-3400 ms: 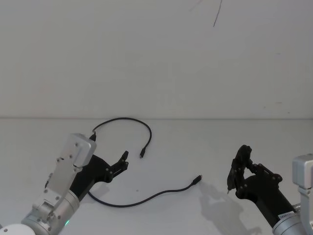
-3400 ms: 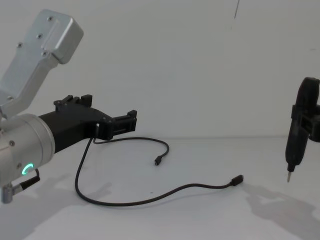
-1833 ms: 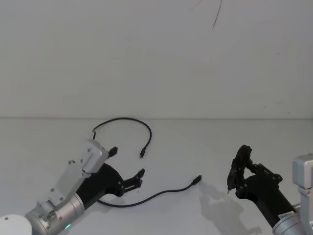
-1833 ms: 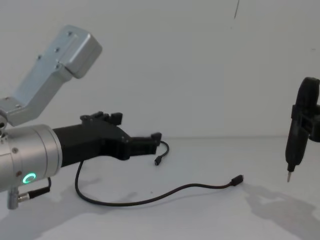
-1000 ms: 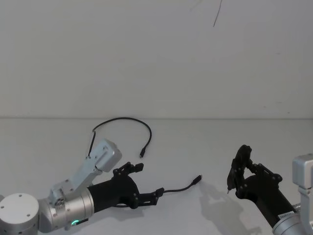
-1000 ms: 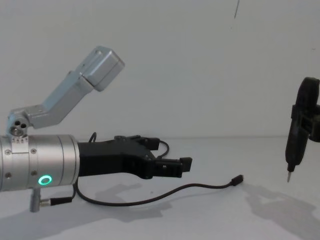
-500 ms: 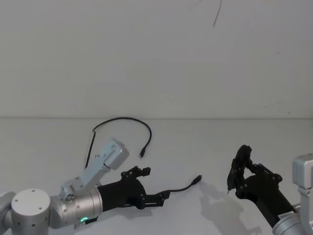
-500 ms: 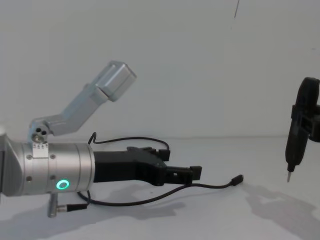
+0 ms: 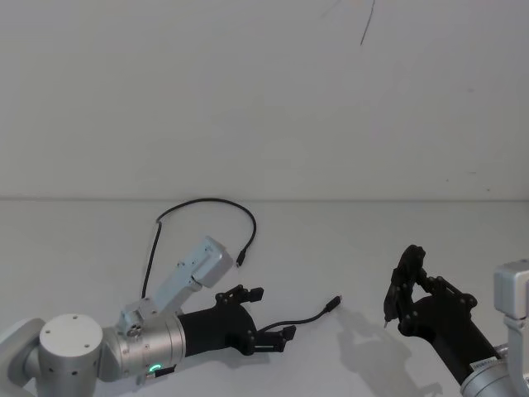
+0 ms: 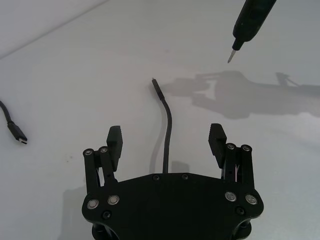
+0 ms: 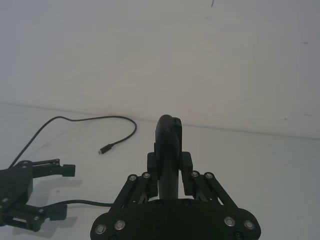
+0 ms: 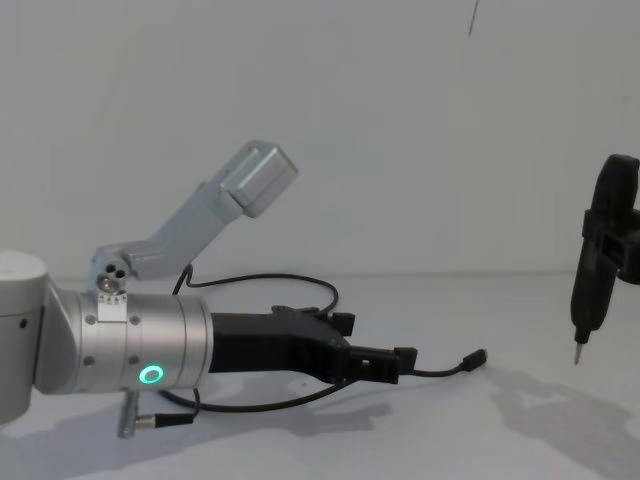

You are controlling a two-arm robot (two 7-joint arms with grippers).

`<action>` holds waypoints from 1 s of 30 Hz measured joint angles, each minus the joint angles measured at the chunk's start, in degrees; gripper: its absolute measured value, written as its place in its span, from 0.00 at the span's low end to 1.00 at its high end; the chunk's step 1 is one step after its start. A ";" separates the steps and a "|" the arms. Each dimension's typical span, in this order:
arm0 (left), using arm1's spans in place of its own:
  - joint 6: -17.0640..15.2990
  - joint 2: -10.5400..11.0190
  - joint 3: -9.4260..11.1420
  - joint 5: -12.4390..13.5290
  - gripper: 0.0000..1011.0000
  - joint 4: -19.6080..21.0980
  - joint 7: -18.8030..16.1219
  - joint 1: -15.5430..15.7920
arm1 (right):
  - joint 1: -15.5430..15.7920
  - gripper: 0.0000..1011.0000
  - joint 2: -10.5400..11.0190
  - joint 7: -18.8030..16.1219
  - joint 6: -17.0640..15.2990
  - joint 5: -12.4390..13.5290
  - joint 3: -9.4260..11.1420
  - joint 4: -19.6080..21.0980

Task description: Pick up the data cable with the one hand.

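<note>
The data cable (image 9: 207, 200) lies on the white table as a long black loop, with one plug (image 9: 240, 260) near the middle and the other plug (image 9: 335, 303) further right. My left gripper (image 9: 271, 313), black on a silver wrist with a green ring, is low over the table and open. In the left wrist view the cable (image 10: 167, 125) runs between its two fingers (image 10: 115, 142) without touching them. My right gripper (image 9: 405, 273) hangs at the right, away from the cable, shut on a slim black tool with a silver tip (image 10: 250, 20).
The white table (image 9: 347, 240) runs to a plain white wall. The right gripper's tool tip (image 12: 577, 355) hangs just above the table to the right of the cable's right plug (image 12: 478, 357). Open table surface lies between the two arms.
My left gripper has swung from the cable's left loop rightward and down, staying open, and now straddles the cable's right stretch. The right arm and the cable have not moved.
</note>
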State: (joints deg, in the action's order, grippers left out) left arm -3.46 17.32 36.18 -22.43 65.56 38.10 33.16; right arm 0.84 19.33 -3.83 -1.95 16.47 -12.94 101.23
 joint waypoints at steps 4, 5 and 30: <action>0.15 -0.34 0.49 0.59 0.99 -0.94 0.13 0.56 | 0.00 0.27 0.00 0.00 0.00 0.00 0.00 0.00; 0.19 -0.41 0.58 0.74 0.99 -1.12 0.17 0.66 | 0.00 0.27 0.00 0.00 0.00 0.00 0.00 0.00; 0.64 -2.26 2.29 4.02 0.80 -5.12 0.70 2.40 | 0.00 0.27 0.00 0.00 0.00 0.00 0.00 0.00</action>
State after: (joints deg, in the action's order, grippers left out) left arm -2.82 15.05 38.47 -18.42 60.45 38.80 35.56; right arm 0.84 19.33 -3.83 -1.95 16.46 -12.94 101.23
